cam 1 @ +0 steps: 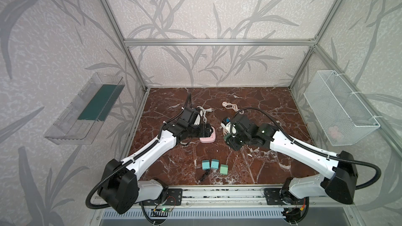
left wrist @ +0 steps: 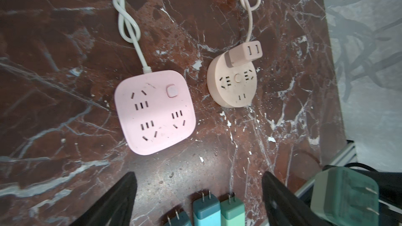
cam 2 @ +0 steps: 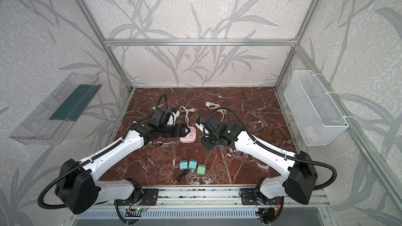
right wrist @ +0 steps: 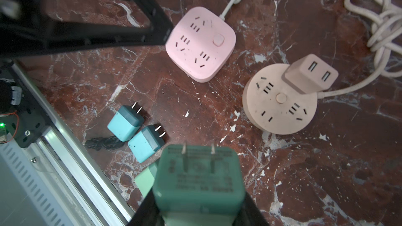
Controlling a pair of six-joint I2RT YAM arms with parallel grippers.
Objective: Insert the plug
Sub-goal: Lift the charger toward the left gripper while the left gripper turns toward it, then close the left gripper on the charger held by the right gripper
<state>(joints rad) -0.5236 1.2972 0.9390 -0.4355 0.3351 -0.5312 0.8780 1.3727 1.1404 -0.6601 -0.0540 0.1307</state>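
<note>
Right gripper: closed on a dark green square plastic plug, which is clamped between the black fingers with its two metal prongs pointed away from the wrist.
Plug position: the plug is carried clear of the table and apart from both socket blocks, to the right of the pink one in both top views.
Left gripper: spread wide with nothing gripped. Bare table is seen between its black fingers, and in a top view it overlaps the left edge of the pink block.
Pink square socket block: laid flat, with its white cord looped behind it.
Round beige socket block: laid flat near the pink one without touching it. A beige two-port USB adapter is plugged into it.
Spare plugs: a light blue plug, a second light blue plug and a pale green plug are lined up near the front edge, prongs turned toward the socket blocks. A small black cable is bunched beside them.
Surface: everything is set on a dark red marble-patterned table.
</note>
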